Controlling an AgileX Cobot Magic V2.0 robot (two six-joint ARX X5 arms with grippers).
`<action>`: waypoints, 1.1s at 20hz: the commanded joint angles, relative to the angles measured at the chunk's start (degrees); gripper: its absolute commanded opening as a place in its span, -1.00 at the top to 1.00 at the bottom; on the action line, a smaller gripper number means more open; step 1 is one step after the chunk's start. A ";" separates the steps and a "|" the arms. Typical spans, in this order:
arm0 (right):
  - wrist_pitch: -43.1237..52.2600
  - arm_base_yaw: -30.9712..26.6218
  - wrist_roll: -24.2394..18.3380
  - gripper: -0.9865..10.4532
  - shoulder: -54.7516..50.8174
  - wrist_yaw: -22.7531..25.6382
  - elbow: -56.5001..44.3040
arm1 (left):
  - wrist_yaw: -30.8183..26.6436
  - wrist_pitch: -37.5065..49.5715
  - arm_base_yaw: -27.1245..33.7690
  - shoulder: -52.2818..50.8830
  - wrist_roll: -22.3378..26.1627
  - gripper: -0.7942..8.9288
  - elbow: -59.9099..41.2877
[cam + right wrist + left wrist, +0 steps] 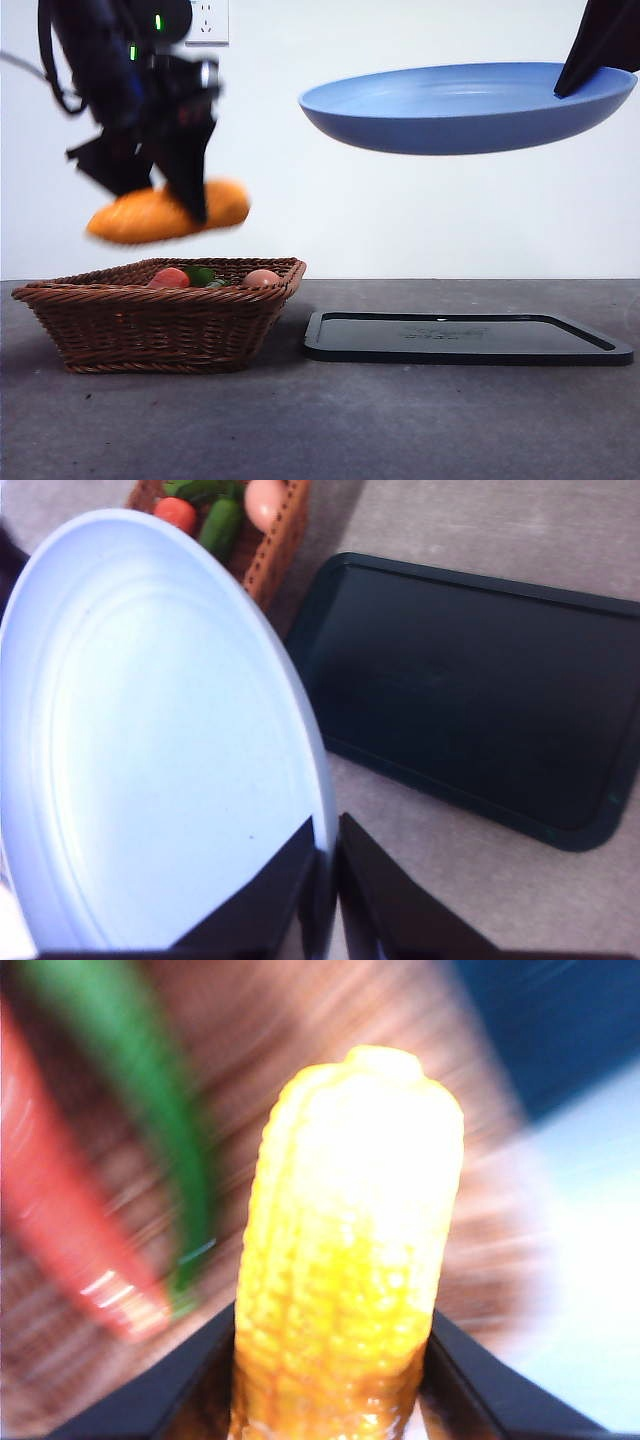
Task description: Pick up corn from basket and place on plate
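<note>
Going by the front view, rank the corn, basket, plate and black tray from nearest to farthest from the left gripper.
1. Corn: held in the left gripper jaws.
2. Basket: directly below.
3. Plate: held aloft to the side.
4. Black tray: on the table beneath the plate.

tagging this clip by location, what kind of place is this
Probably an indoor robot test bench rather than a real kitchen: a bare grey table against a plain white wall with a socket, and toy food in a wicker basket. The left gripper holds a toy corn, the right gripper a blue plate.
</note>
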 commanded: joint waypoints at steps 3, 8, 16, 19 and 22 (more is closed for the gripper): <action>-0.46 0.09 -0.22 0.82 4.61 3.19 0.76 | 12.52 0.50 -1.51 -4.52 -2.32 0.58 2.82; 2.36 0.83 1.57 0.82 13.27 -1.11 0.76 | 14.19 1.90 -7.34 -5.18 -2.43 0.58 2.78; 6.36 4.72 4.22 0.82 18.14 -4.33 0.76 | 8.24 9.92 -16.59 2.78 -0.96 0.58 2.78; 6.38 4.70 4.33 0.82 18.14 -4.33 0.76 | 8.26 10.01 -16.83 6.27 -0.98 0.58 2.78; 6.12 4.72 4.24 0.82 18.14 -4.35 0.76 | 8.28 9.77 -16.90 8.15 -1.40 0.45 2.78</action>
